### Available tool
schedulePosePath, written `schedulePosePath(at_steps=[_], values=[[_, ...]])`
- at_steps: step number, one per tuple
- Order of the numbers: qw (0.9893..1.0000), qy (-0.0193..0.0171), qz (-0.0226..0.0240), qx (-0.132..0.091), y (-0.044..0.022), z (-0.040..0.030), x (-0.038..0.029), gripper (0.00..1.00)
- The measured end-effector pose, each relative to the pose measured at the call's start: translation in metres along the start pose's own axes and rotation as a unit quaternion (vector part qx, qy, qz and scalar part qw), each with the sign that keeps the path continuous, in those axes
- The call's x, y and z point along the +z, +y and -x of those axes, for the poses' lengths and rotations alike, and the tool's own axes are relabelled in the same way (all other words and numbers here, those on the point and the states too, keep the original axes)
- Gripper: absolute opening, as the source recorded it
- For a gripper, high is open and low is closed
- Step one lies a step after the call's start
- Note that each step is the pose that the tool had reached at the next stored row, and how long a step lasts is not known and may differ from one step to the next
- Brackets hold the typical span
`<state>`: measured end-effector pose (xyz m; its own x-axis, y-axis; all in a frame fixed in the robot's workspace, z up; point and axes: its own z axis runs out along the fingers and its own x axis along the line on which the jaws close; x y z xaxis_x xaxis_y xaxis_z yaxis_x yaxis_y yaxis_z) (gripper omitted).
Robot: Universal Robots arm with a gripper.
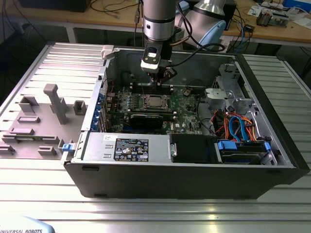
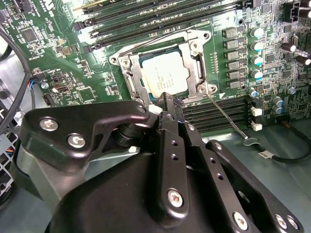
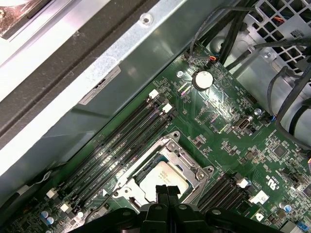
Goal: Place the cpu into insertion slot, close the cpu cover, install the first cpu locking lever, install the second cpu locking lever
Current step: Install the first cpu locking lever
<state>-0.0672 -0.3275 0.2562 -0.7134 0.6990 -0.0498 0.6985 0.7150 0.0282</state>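
cpu (image 2: pixel 165 72) dull silver square, seated under cpu cover (image 2: pixel 130 74).

The arm (image 1: pixel 159 19) comes straight down from above, its silver-grey wrist section vertical and a white block fixed just under it. Below that hangs the black gripper (image 1: pixel 159 81), pointing downward. In the second wrist view the gripper (image 2: pixel 167 98) shows two black linkage arms bolted with bright screws, running together to a narrow tip; its jaws are pressed together with no gap between them. In the first wrist view the gripper (image 3: pixel 165 190) ends in the same closed point.
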Motion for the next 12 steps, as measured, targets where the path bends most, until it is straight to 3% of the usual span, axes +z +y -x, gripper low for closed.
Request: schedulePosePath(at_steps=[10, 12], values=[[1.0, 0.0, 0.0, 0.0, 0.0, 0.0, 0.0, 0.11], [0.9999, 0.0003, 0.0005, -0.011, 0.0, 0.0, 0.0, 0.11]])
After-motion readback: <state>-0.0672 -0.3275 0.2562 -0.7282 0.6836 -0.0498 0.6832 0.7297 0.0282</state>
